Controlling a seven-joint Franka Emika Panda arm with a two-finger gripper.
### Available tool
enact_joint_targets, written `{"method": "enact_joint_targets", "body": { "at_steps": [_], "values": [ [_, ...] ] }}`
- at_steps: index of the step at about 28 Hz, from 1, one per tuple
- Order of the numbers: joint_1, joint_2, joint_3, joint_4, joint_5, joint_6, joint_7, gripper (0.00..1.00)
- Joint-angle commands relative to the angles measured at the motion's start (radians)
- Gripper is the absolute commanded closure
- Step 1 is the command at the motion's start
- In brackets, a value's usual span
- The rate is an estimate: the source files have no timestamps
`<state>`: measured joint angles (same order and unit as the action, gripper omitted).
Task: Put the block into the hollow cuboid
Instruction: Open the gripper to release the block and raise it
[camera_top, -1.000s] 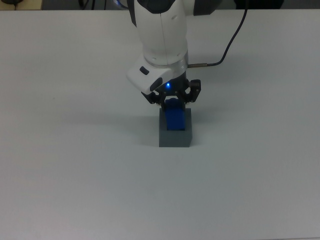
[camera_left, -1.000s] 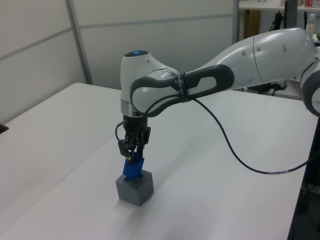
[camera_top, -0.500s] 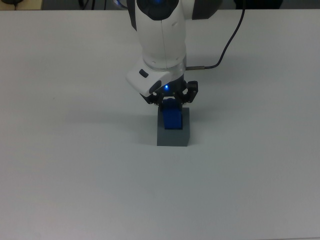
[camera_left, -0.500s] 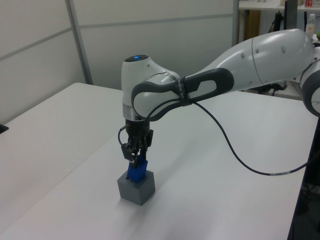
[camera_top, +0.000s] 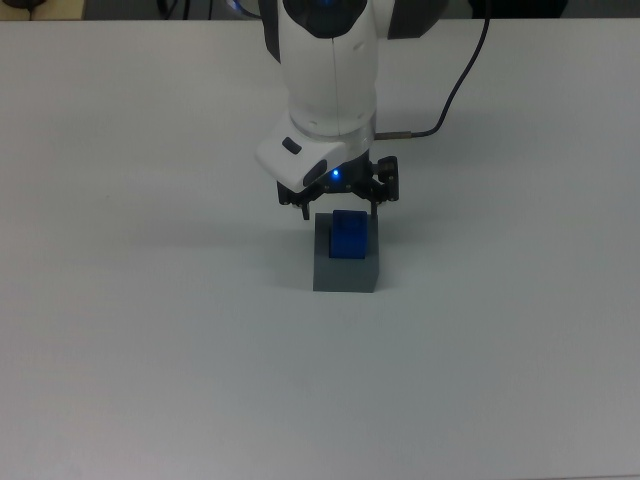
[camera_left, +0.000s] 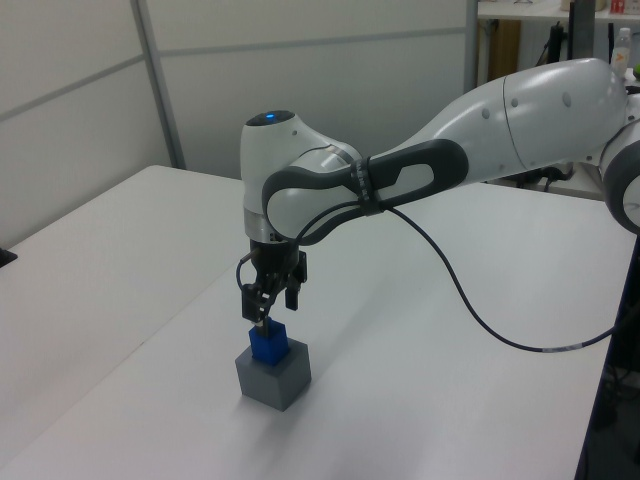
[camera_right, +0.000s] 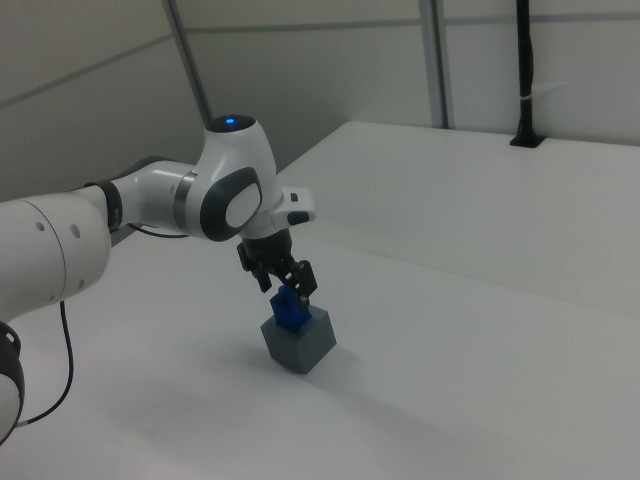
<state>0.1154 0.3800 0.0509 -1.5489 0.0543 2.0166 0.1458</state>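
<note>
On the white table (camera_top: 120, 330) the claw (camera_top: 339, 205) hangs with its fingers spread wide and nothing between them, one fingertip (camera_top: 303, 210) toward the top view's left and the other toward the top view's right. Directly beneath it stands the blue block (camera_top: 349, 235), set upright in the recess of the grey box (camera_top: 346, 272), its upper part standing above the box's top face. The fingers flank the space just above the block and do not touch it; in the left view the claw (camera_left: 272, 303) sits a little above the block (camera_left: 268, 342), which rises from the box (camera_left: 273, 373). In the right view the claw (camera_right: 287, 283) is likewise just over the block (camera_right: 291, 311) and box (camera_right: 300, 341). Behind the claw a black cable (camera_top: 455, 90) trails off the white arm (camera_top: 325, 70) toward the top view's right.
</note>
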Motion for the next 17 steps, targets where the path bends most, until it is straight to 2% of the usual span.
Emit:
{"method": "enact_joint_targets", "body": {
  "at_steps": [1,6,9,11,17],
  "values": [
    [0.004,-0.021,-0.016,0.015,-0.017,-0.024,0.011,0.00],
    [0.004,-0.050,-0.054,0.021,-0.019,-0.059,0.002,0.00],
    [0.004,-0.078,-0.083,0.023,-0.025,-0.114,-0.073,0.00],
    [0.003,-0.101,-0.117,0.029,-0.025,-0.165,-0.161,0.00],
    [-0.002,-0.131,-0.213,0.029,-0.028,-0.216,-0.278,0.00]
  ]
}}
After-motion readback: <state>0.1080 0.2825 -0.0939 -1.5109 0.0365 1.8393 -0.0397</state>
